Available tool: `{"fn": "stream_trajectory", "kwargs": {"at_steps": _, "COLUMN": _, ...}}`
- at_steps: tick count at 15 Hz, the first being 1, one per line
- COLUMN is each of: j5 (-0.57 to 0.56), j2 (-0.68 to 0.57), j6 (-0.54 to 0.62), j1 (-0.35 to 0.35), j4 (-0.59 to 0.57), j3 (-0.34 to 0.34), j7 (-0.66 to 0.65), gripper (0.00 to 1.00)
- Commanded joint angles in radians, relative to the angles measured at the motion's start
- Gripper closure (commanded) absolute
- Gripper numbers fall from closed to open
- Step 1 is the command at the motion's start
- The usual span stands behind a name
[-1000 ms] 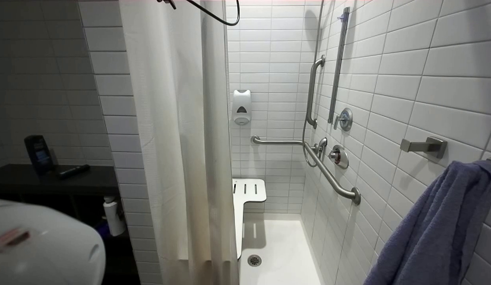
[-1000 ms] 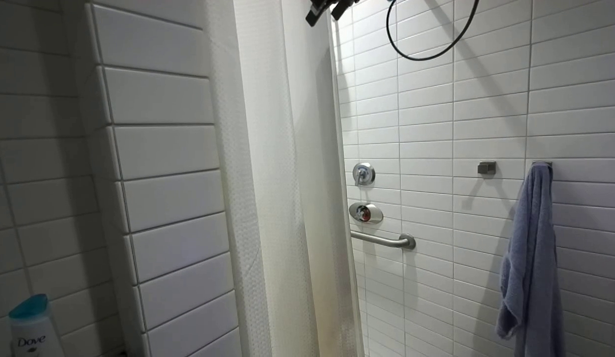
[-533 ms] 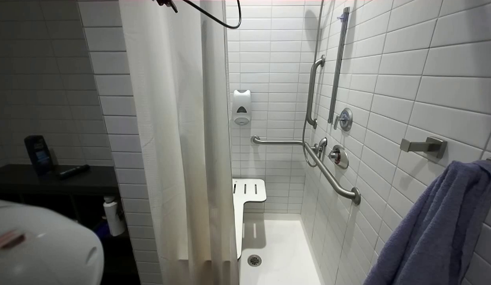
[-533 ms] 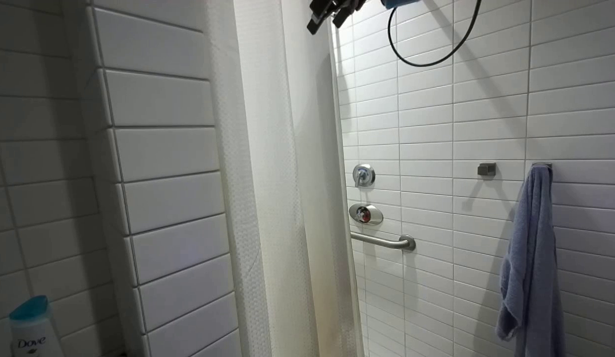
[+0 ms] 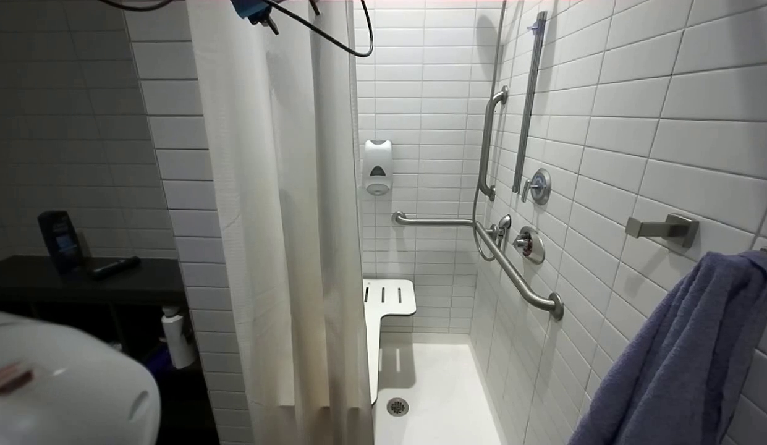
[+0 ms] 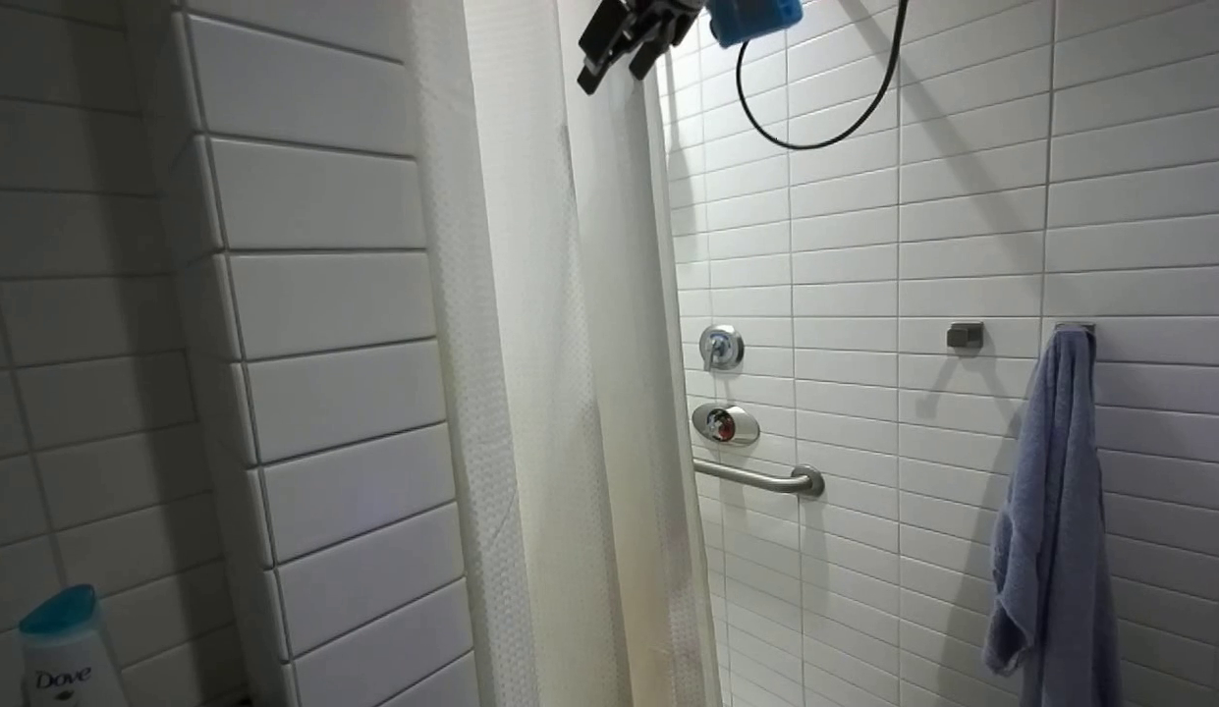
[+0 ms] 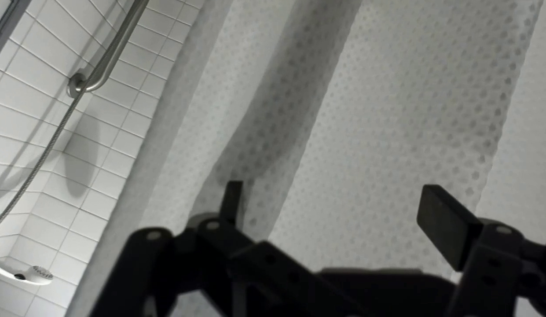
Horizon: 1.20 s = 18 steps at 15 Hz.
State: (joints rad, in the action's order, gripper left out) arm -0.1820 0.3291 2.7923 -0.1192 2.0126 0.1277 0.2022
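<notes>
Hovers with the tool [image 7: 332, 198] spread wide, gripping nothing, close to the pale shower curtain [image 7: 396, 110]; cannot tell if touching. In an exterior view, shows it hanging in folds beside white wall tiles [image 6: 324, 304], well apart from the blue towel [image 6: 1051, 520].

From my end I read one word: "Dove", dark letters on the white bottle [image 6: 71, 653] with the teal cap [image 6: 59, 607], in an exterior view, small dark emblem [image 6: 65, 693] just under it. Black bottle [image 5: 60, 241] on the dark shelf [image 5: 153, 276] carries faint markings, too dim for me. Small mark low on the wall dispenser [image 5: 377, 164]: can't read it.
</notes>
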Motion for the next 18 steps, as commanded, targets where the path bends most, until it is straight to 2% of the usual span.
{"fn": "stream_trajectory", "kwargs": {"at_steps": 1, "j5": -0.056, "j2": -0.031, "j6": 0.019, "j1": 0.029, "j4": -0.049, "j3": 0.028, "j7": -0.041, "gripper": 0.00}}
{"fn": "stream_trajectory", "kwargs": {"at_steps": 2, "j5": -0.068, "j2": -0.028, "j6": 0.024, "j1": 0.031, "j4": -0.051, "j3": 0.032, "j7": -0.042, "gripper": 0.25}}
{"fn": "stream_trajectory", "kwargs": {"at_steps": 3, "j5": -0.088, "j2": -0.025, "j6": 0.028, "j1": 0.039, "j4": -0.053, "j3": 0.039, "j7": -0.048, "gripper": 0.26}}
{"fn": "stream_trajectory", "kwargs": {"at_steps": 5, "j5": -0.121, "j2": -0.018, "j6": 0.030, "j1": 0.051, "j4": -0.058, "j3": 0.052, "j7": -0.063, "gripper": 0.39}}
{"fn": "stream_trajectory", "kwargs": {"at_steps": 12, "j5": -0.220, "j2": -0.021, "j6": 0.039, "j1": 0.111, "j4": -0.078, "j3": 0.104, "j7": -0.176, "gripper": 0.94}}
{"fn": "stream_trajectory", "kwargs": {"at_steps": 13, "j5": -0.237, "j2": -0.021, "j6": 0.037, "j1": 0.124, "j4": -0.080, "j3": 0.114, "j7": -0.194, "gripper": 0.99}}
{"fn": "stream_trajectory", "kwargs": {"at_steps": 14, "j5": -0.269, "j2": -0.017, "j6": 0.029, "j1": 0.149, "j4": -0.084, "j3": 0.132, "j7": -0.230, "gripper": 0.60}}
{"fn": "stream_trajectory", "kwargs": {"at_steps": 15, "j5": -0.303, "j2": -0.014, "j6": 0.032, "j1": 0.167, "j4": -0.085, "j3": 0.145, "j7": -0.248, "gripper": 0.64}}
{"fn": "stream_trajectory", "kwargs": {"at_steps": 16, "j5": -0.331, "j2": -0.012, "j6": 0.032, "j1": 0.181, "j4": -0.087, "j3": 0.156, "j7": -0.271, "gripper": 0.64}}
{"fn": "stream_trajectory", "kwargs": {"at_steps": 18, "j5": -0.381, "j2": 0.002, "j6": 0.033, "j1": 0.203, "j4": -0.083, "j3": 0.178, "j7": -0.308, "gripper": 0.54}}
